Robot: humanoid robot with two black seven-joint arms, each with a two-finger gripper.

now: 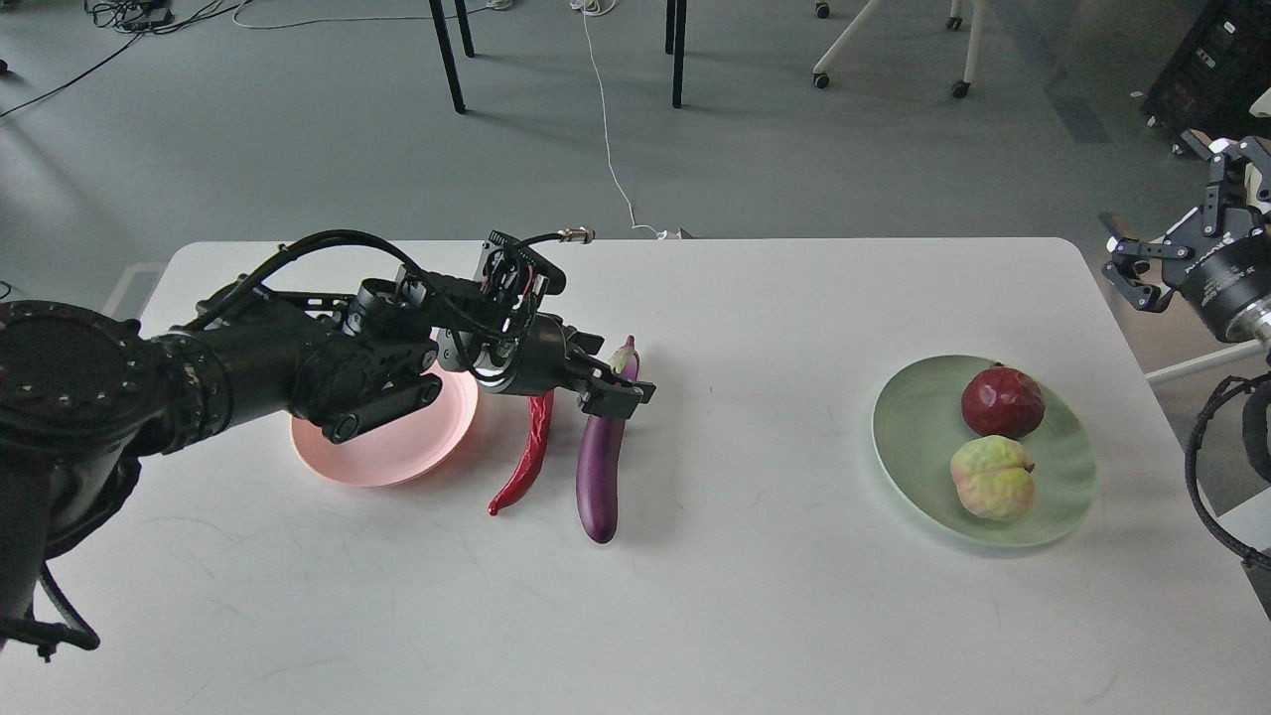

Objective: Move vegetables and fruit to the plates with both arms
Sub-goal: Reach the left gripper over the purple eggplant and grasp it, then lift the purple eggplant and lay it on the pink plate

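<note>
The purple eggplant (601, 467) lies on the white table (745, 596) with its cap pointing away from me. The red chili (526, 459) lies just left of it. My left gripper (608, 375) hovers open at the eggplant's cap end, its fingers (624, 397) on either side of the neck. The pink plate (397, 452) sits empty, partly under my left arm. The dark-red fruit (1003, 400) and the lumpy yellow-green fruit (993, 479) rest on the green plate (899, 437). My right gripper (1137, 270) is open and empty beyond the table's right edge.
The table's far edge runs just behind my left wrist. Beyond it are the grey floor, chair legs (447, 60) and a white cable (608, 139). A black cable loop (1206, 467) of my right arm hangs by the table's right edge.
</note>
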